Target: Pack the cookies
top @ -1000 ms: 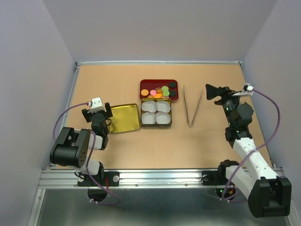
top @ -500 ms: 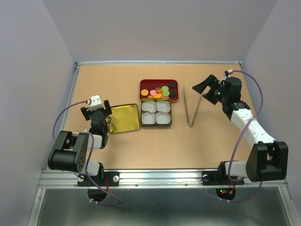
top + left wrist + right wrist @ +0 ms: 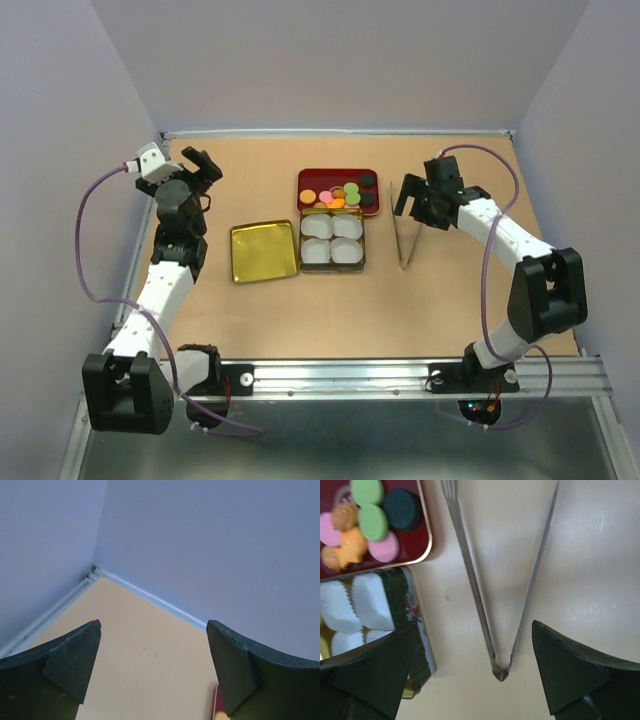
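Note:
The cookies (image 3: 340, 192) are small round discs in orange, pink, green and black, piled in a red tray (image 3: 305, 178) at the table's middle back. In the right wrist view the cookies (image 3: 370, 520) show at the top left. Metal tongs (image 3: 408, 225) lie to the right of the tray, and my right gripper (image 3: 415, 205) hangs open above their joined end. In its own view the right gripper (image 3: 473, 630) straddles the tongs (image 3: 470, 580) near their joined end, apart from them. My left gripper (image 3: 203, 163) is open and empty at the far left, and the left gripper (image 3: 153, 625) faces the back corner.
A tin (image 3: 362, 255) holding white paper cups (image 3: 332, 240) sits right in front of the red tray. Its gold lid (image 3: 264, 251) lies flat to the left. Walls close in the back and both sides. A sliver of the red tray (image 3: 218, 705) shows by the left gripper's right finger.
My left arm has swung up from beside the gold lid to the far left corner. My right arm has moved left and now points down over the tongs. Both grippers stay open.

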Motion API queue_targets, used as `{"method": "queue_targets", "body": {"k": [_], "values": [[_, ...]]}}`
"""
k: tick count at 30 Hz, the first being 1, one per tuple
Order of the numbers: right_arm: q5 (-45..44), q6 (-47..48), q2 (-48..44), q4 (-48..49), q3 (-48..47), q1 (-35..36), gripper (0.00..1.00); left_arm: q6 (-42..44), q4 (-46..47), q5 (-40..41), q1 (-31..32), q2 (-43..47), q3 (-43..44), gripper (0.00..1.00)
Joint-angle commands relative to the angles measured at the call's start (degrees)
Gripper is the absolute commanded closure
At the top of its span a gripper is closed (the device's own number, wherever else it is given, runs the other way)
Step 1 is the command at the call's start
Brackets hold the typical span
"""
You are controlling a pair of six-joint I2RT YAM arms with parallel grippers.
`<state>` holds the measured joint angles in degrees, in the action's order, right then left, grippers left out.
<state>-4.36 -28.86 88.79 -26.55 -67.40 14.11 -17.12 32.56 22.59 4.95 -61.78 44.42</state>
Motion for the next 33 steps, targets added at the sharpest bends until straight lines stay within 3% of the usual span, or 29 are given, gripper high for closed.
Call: {"method": "queue_targets", "body": {"k": [1,7,9,10,14,17,23,27,31,33], "values": [[-4.8,0.5,2.2,-4.1,1.0,0.2,0.00,-7.7,-16.0,-8.6,0.2,3.7,0.2,0.01],[-6.1,-1.1,4.5,-3.9,0.7,1.5,0.00,-8.4,-21.2,-14.8,2.9,9.0,-2.1,0.02],[-6.6,-1.4,4.5,-4.0,0.9,2.1,0.00,-9.5,-23.8,-14.4,9.1,7.0,-1.3,0.02],[-6.8,-1.4,4.6,-4.0,0.9,2.4,0.00,-9.8,-24.6,-12.6,15.4,5.8,-0.7,0.02],[-6.6,-1.9,5.2,-4.0,1.9,3.3,0.00,-13.5,-29.9,-7.8,25.8,-5.5,3.1,0.02],[-6.5,-2.3,6.0,-4.0,2.4,3.8,0.00,-16.0,-32.4,-8.2,26.8,-12.7,5.3,0.05],[-7.3,-1.9,5.8,-4.0,3.0,3.9,0.00,-12.8,-34.4,-6.6,27.7,-21.9,10.1,0.10],[-7.2,-2.0,5.6,-3.9,3.5,3.9,0.00,-11.2,-36.0,-8.2,27.7,-26.2,13.6,0.23],[-7.7,-1.9,6.0,-3.9,3.9,3.9,0.00,-10.8,-37.2,-9.3,28.7,-29.5,14.8,0.46],[-7.8,-1.8,6.1,-3.9,4.0,3.9,0.00,-10.7,-37.2,-8.6,29.4,-29.7,14.8,0.47]]}}
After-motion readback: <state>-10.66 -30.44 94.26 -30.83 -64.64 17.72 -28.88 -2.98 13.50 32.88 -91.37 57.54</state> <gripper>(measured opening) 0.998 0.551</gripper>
